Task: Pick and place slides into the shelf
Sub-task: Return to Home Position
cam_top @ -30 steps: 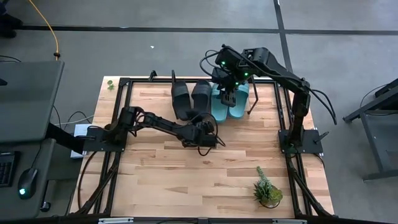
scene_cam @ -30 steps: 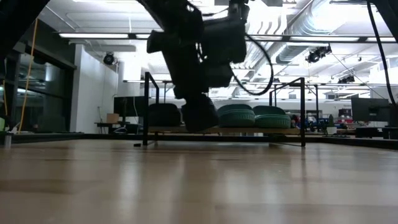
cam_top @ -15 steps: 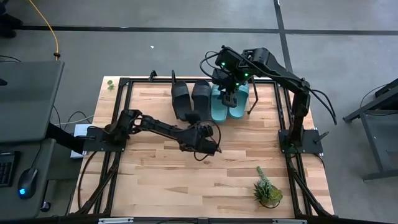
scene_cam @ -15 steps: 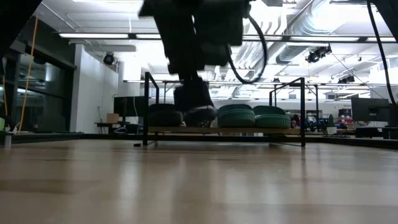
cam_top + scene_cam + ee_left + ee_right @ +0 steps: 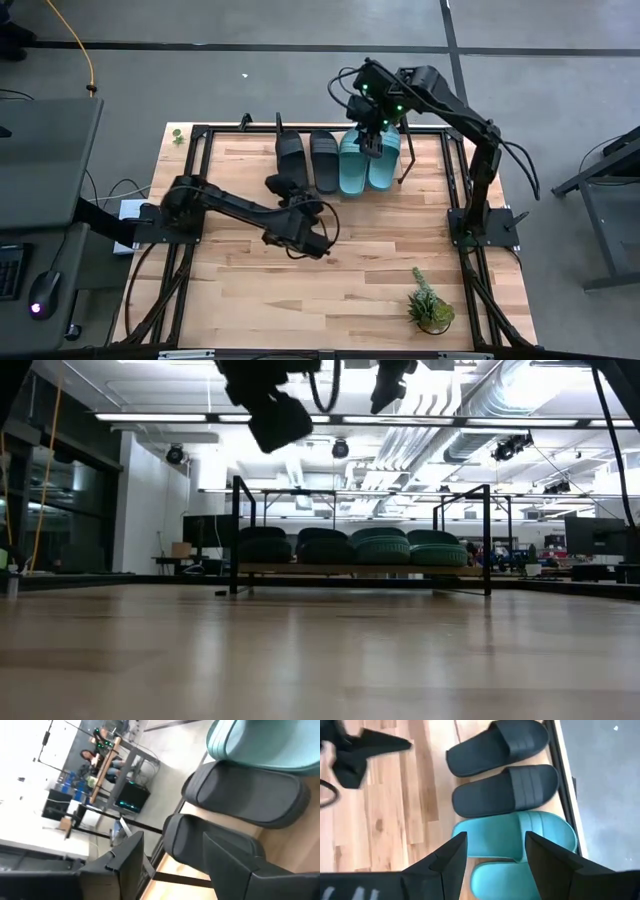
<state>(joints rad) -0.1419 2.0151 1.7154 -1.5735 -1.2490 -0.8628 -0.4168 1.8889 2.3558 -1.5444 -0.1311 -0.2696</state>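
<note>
All four slides lie side by side on the shelf (image 5: 240,160) at the table's far side, resting on their soles. From left to right they are a black slide (image 5: 289,157), a second black slide (image 5: 323,160), a teal slide (image 5: 354,165) and a second teal slide (image 5: 383,162). In the low view their heel ends line up along the shelf board (image 5: 360,570). My left gripper (image 5: 278,186) is open and hovers just near of the black slides, raised high (image 5: 278,422). My right gripper (image 5: 495,860) is open above the teal slides (image 5: 371,148).
The shelf's black tube frame has upright posts (image 5: 236,530) at its corners. A small potted plant (image 5: 430,305) stands near the table's near right corner. A wide stretch of bare wooden tabletop (image 5: 300,290) lies near of the shelf.
My left gripper has risen from shelf height and drawn back toward the table's left and near side, away from the second black slide. That slide lay slanted and now lies straight beside the first. My right gripper has shifted slightly toward the far edge.
</note>
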